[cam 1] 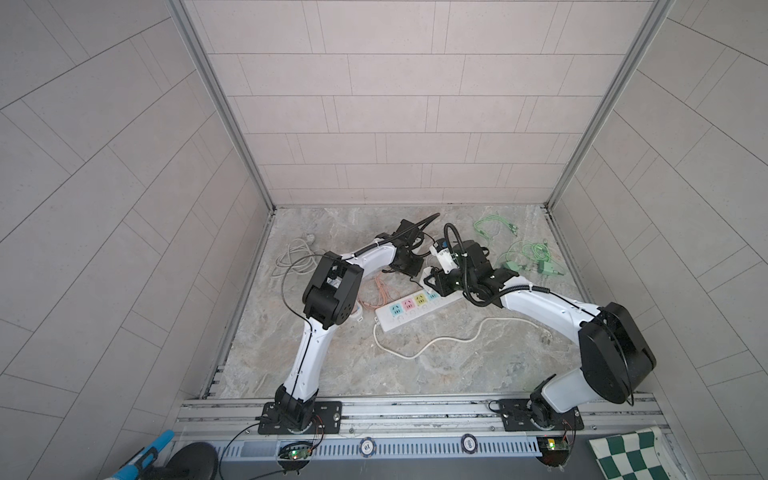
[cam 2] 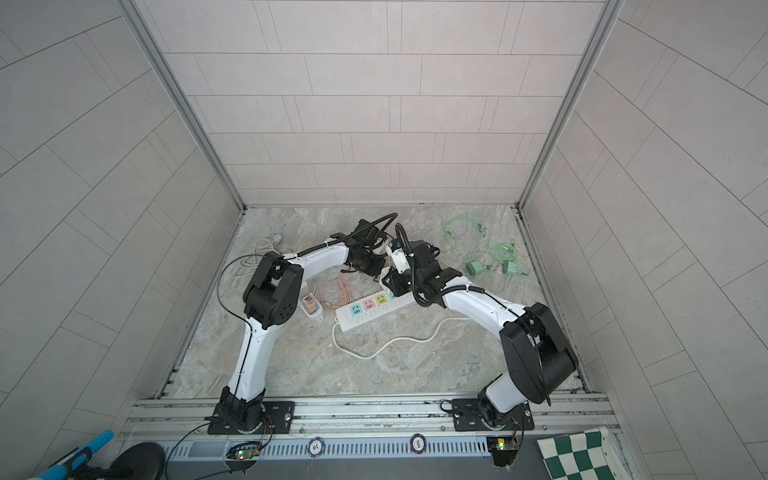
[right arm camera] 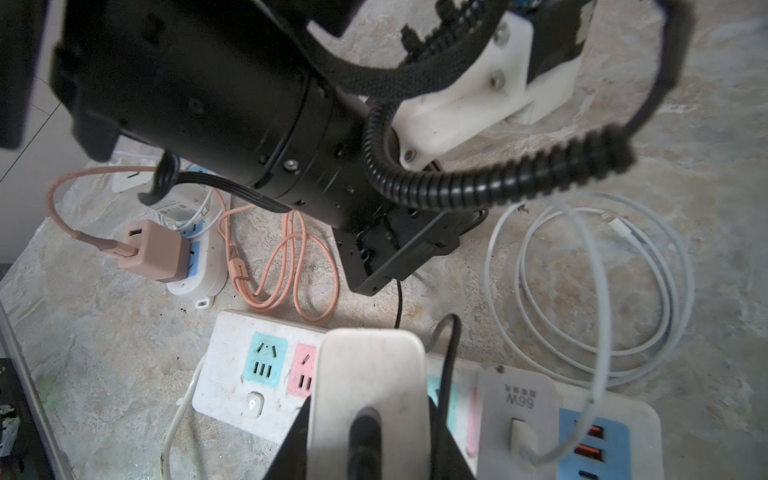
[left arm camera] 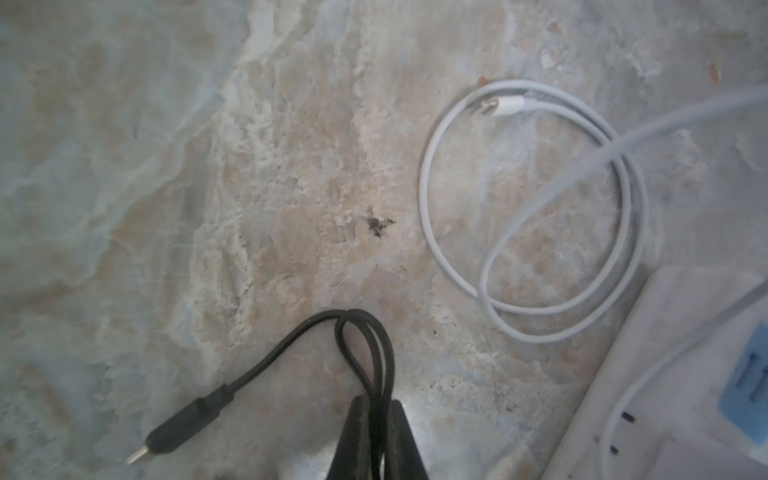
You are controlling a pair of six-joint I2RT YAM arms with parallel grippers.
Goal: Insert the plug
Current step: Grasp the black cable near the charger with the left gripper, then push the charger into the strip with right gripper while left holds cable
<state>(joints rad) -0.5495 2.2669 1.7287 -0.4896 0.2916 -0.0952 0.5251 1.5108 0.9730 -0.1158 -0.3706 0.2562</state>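
My right gripper is shut on the plug, a white block with a black cable entering its back. It hangs just over the white power strip, covering the sockets beside the pink one; its prongs are hidden. In the left wrist view my left gripper is shut on folded loops of the black cable, low over the marble. The cable's free connector lies on the table. In both top views the two grippers meet at the strip's far end.
A grey 66W charger with a coiled white cable sits in the strip. A pink adapter on a small white strip and an orange cable lie to the left. Green cables and adapters lie at the back right.
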